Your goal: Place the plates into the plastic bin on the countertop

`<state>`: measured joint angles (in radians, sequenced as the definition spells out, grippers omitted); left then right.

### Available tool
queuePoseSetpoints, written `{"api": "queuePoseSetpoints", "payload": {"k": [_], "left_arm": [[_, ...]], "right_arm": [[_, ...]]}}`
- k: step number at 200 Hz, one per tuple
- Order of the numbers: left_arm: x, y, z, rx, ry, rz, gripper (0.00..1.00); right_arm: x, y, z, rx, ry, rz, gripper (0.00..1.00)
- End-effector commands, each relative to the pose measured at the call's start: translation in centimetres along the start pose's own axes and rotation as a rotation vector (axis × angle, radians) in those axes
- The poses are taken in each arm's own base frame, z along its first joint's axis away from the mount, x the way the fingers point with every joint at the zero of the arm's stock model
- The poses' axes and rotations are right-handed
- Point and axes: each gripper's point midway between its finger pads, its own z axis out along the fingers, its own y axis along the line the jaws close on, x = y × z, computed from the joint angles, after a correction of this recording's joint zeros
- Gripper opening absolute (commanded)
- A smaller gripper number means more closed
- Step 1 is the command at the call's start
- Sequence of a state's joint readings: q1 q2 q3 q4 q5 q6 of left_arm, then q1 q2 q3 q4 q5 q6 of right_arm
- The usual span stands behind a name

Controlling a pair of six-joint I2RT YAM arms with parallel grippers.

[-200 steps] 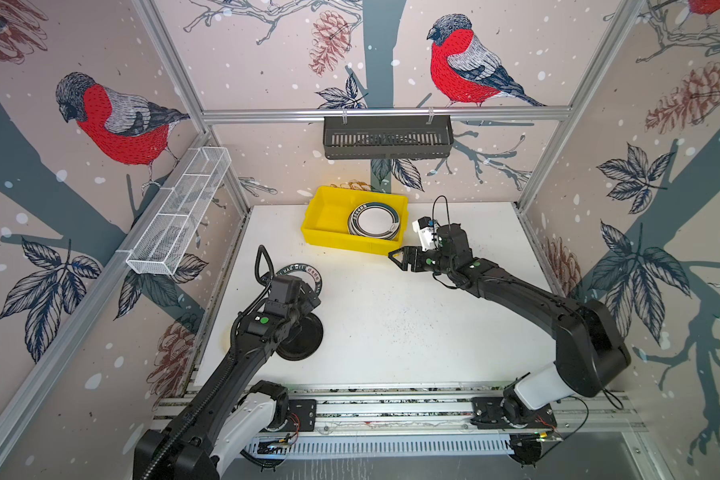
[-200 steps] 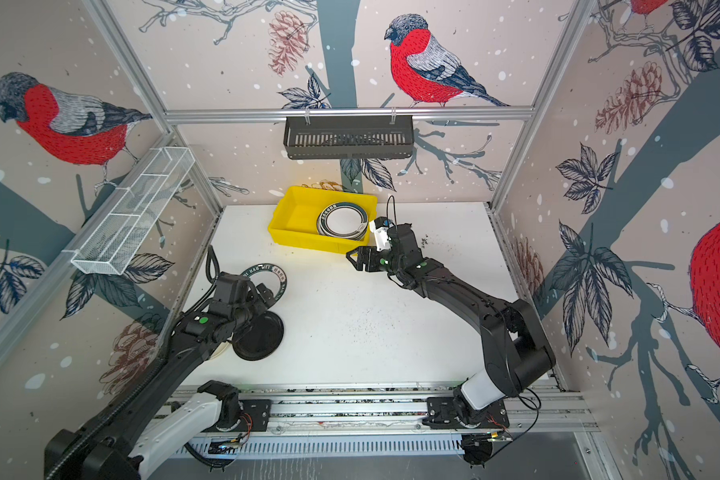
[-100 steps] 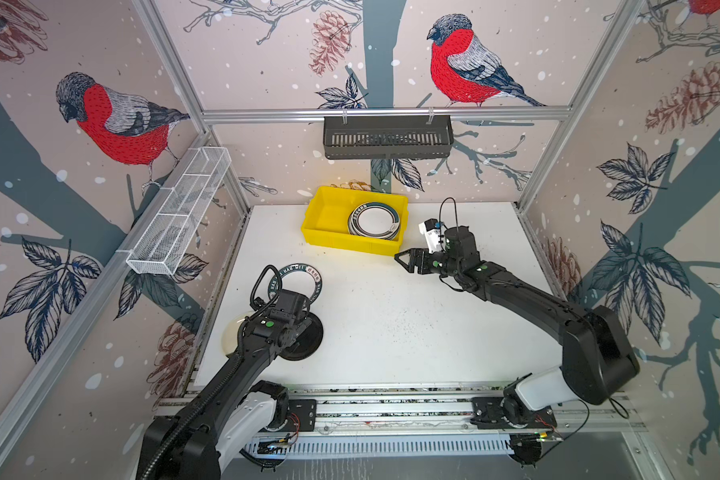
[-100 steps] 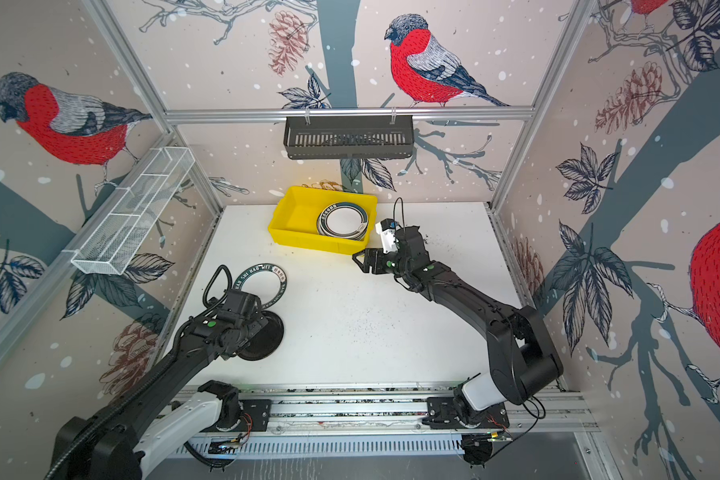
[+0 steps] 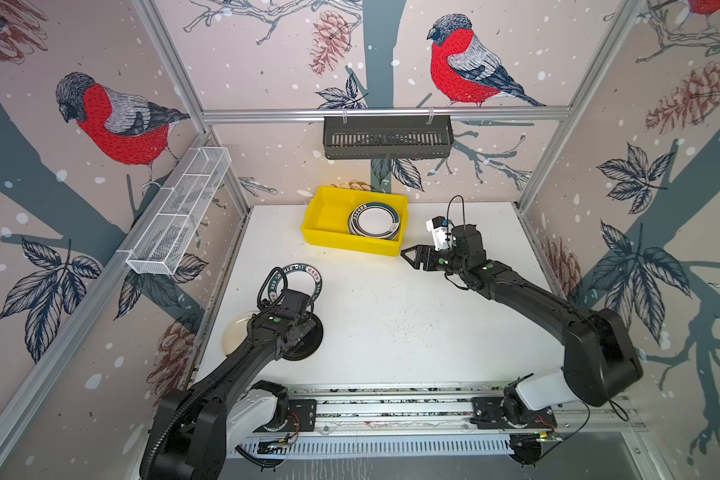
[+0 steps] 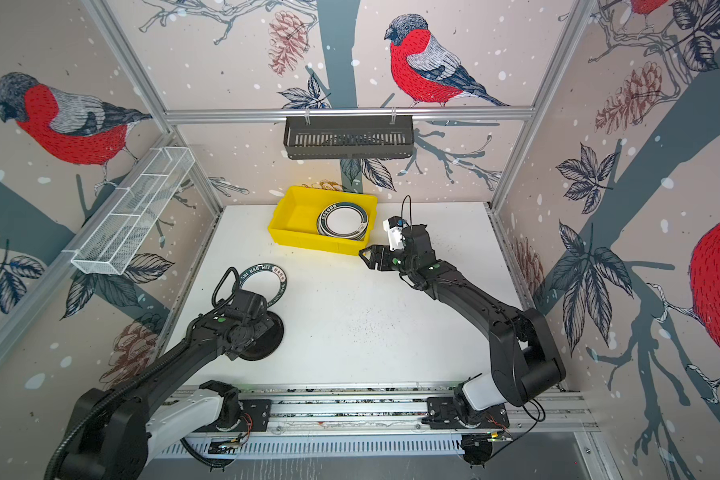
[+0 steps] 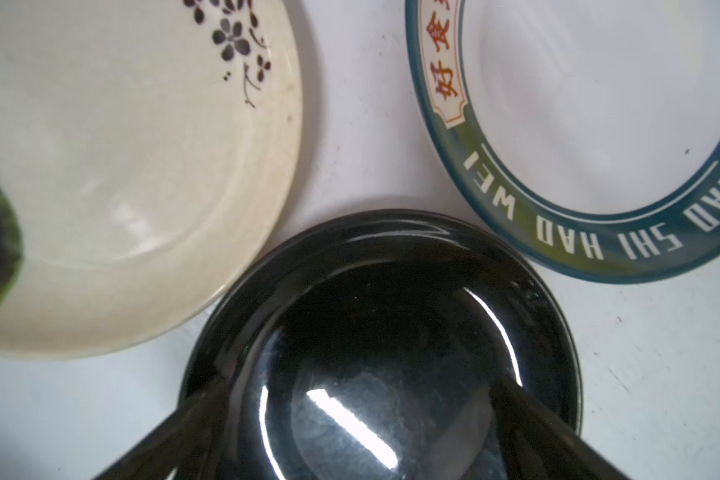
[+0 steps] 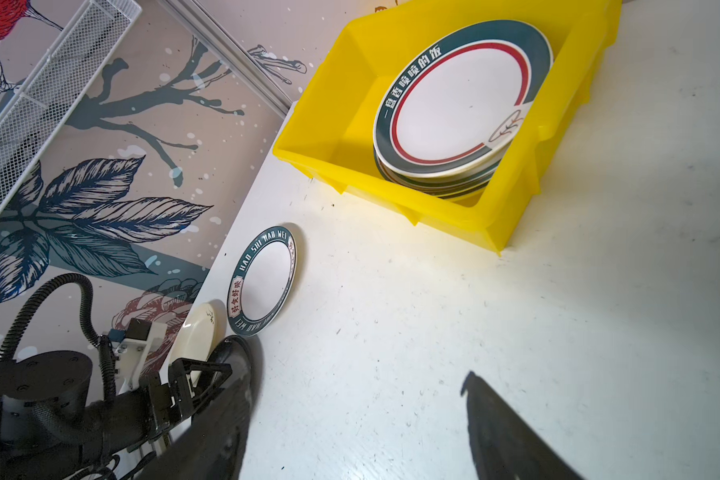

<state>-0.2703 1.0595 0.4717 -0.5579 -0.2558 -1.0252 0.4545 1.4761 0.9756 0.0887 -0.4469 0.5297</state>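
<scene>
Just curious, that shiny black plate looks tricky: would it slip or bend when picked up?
The black plate probably stays stiff: it looks hard and glazed. Its glossy, reflecting face may be slippery. Lying flat on the countertop, its low rim likely offers little grip.

open countertop (image 5: 412,324) separates black plate (image 5: 314,337) from bin (image 5: 350,246).
</scene>
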Motion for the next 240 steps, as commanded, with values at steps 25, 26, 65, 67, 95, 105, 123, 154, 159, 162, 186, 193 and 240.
{"api": "queuePoseSetpoints", "payload": {"k": [25,26,65,67,95,105,123,154,159,162,186,193,240], "left_arm": [[-0.3,0.0,0.2,0.005,-0.021,0.023,0.97],[-0.3,0.0,0.2,0.004,-0.021,0.023,0.98],[0.2,-0.2,0.6,-0.003,0.005,0.05,0.97],[0.2,-0.2,0.6,-0.005,0.007,0.055,0.98],[-0.3,1.2,0.1,-0.126,-0.042,0.111,0.97],[-0.2,1.0,0.3,-0.122,-0.041,0.119,0.97],[0.4,-0.4,1.0,-0.062,-0.011,0.126,0.97],[1.1,-2.0,1.7,-0.031,0.017,0.159,0.97],[1.2,-2.2,1.8,-0.027,0.021,0.171,0.97],[1.3,-2.4,1.8,-0.026,0.024,0.176,0.97],[1.7,-3.4,2.0,-0.016,0.033,0.211,0.97],[1.8,-3.8,2.1,-0.009,0.037,0.217,0.97],[3.0,-8.2,2.5,0.088,0.08,0.257,0.97]], "right_arm": [[-0.2,-0.9,-0.1,0.012,-0.003,0.03,0.8],[-0.3,-0.9,-0.1,0.012,-0.004,0.03,0.8],[-0.3,-1.1,0.1,0.012,0.0,0.036,0.8],[-0.3,-1.1,0.0,0.01,0.001,0.037,0.79],[-0.1,-1.3,0.3,0.012,0.008,0.043,0.79],[-0.1,-1.3,0.4,0.012,0.01,0.045,0.79],[0.1,-1.6,0.4,0.018,0.014,0.051,0.79],[0.1,-2.2,0.3,0.032,0.016,0.062,0.79],[0.1,-2.2,0.3,0.032,0.016,0.063,0.79],[0.1,-2.3,0.3,0.033,0.017,0.063,0.79],[0.1,-2.4,0.2,0.037,0.016,0.066,0.79],[0.1,-2.5,0.2,0.04,0.015,0.068,0.79],[0.3,-2.8,0.2,0.051,0.021,0.084,0.78]]}}
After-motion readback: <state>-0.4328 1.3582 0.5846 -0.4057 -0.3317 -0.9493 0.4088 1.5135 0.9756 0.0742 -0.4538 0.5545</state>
